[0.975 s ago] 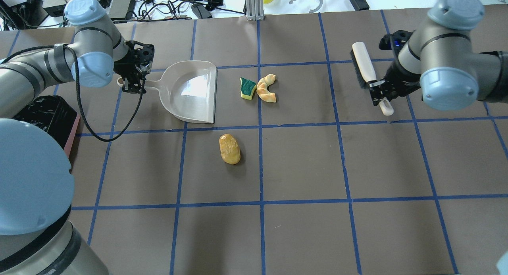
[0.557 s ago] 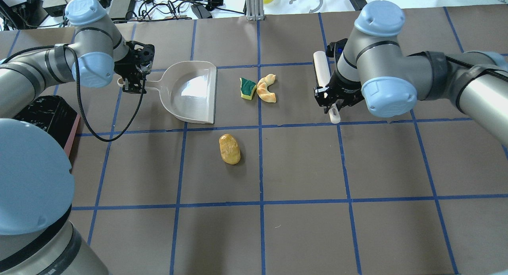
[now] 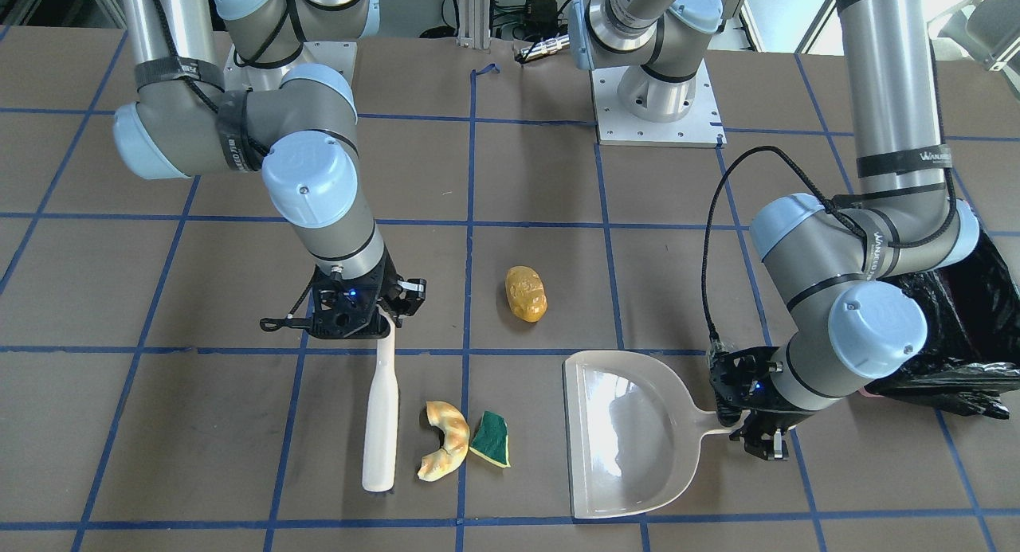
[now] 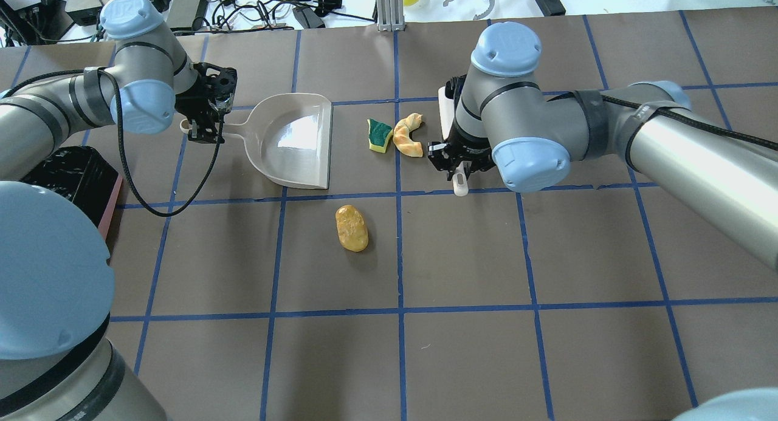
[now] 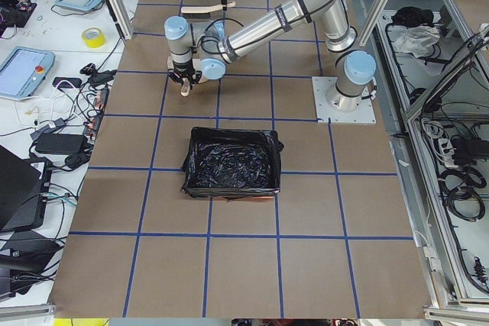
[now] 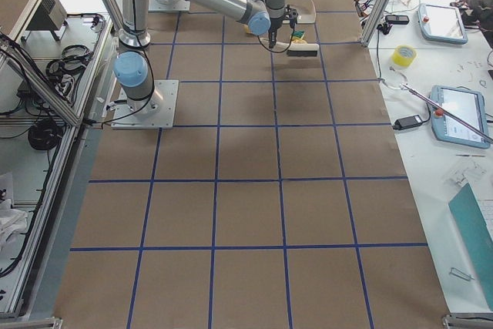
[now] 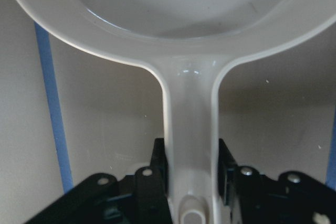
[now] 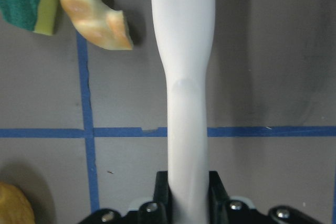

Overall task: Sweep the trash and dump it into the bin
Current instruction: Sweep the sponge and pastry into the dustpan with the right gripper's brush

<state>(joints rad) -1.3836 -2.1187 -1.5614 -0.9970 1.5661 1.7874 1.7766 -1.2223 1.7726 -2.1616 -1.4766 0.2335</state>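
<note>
**Entry: sweep and dump, status at this moment**

- **Progress.** No trash is collected yet. All three pieces lie on the desk (image 4: 462, 257), the dustpan (image 4: 298, 141) is empty, and the bin (image 5: 231, 162) shows only its black liner. I judge the first sweeping stroke to be about to start. Sweeping, lifting and dumping are all left to do.
- **Left gripper** (image 4: 206, 126). Its fingers (image 7: 159, 162) are clamped on the dustpan handle. The pan lies flat on the desk. Its handle points to the robot's left and its open lip faces right, toward the trash.
- **Right gripper** (image 3: 388, 317). Its fingers (image 8: 161, 183) are closed tight on the brush (image 3: 381, 409), at the handle's end. The brush's long axis runs away from the robot, head outermost, roughly parallel to the pan's lip. Whether the bristles touch the desk cannot be told.
- **Croissant piece** (image 3: 443, 450). It sits just beside the brush without touching it, on the dustpan side. Its curve opens toward the brush.
- **Sponge wedge** (image 3: 490, 439). It touches or nearly touches the croissant piece, between that piece and the pan's lip.
- **Potato lump** (image 3: 526, 294). It lies apart from the other two and nearer the robot, outside the lane between brush and pan. Its long axis runs roughly toward and away from the robot. It will probably need a separate stroke.
- **Bin location.** It stands at the robot's far left, beyond the left arm's elbow.
</note>
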